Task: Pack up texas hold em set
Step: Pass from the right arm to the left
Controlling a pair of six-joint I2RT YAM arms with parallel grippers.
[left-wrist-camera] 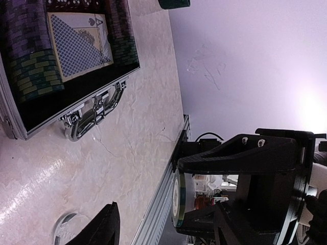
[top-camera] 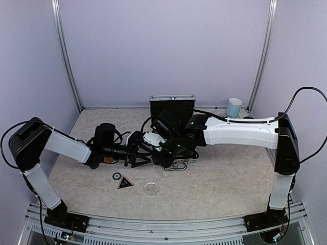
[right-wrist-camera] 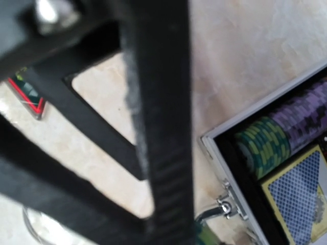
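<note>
While outside the case, green chips [left-wrist-camera: 176, 191]: thin stack, pinched edge-on.
Left gripper [left-wrist-camera: 178, 198]: fairly wide, closing on green chips, just left of case front.
Loose pieces: black triangle [top-camera: 125, 182] and clear disc [top-camera: 151, 189], on table near left gripper.
Right gripper [top-camera: 156, 142]: over case front, close to left fingers; part open.
Case [left-wrist-camera: 76, 103]: open, handle [left-wrist-camera: 94, 112] toward near side; lying to right of held chips.
Chip rows [left-wrist-camera: 33, 76]: long axis from handle side toward lid; bare lining at handle end, probably the free slot.
Nearer arm: right, by judgement; chips likely to need turning to match row axis.
</note>
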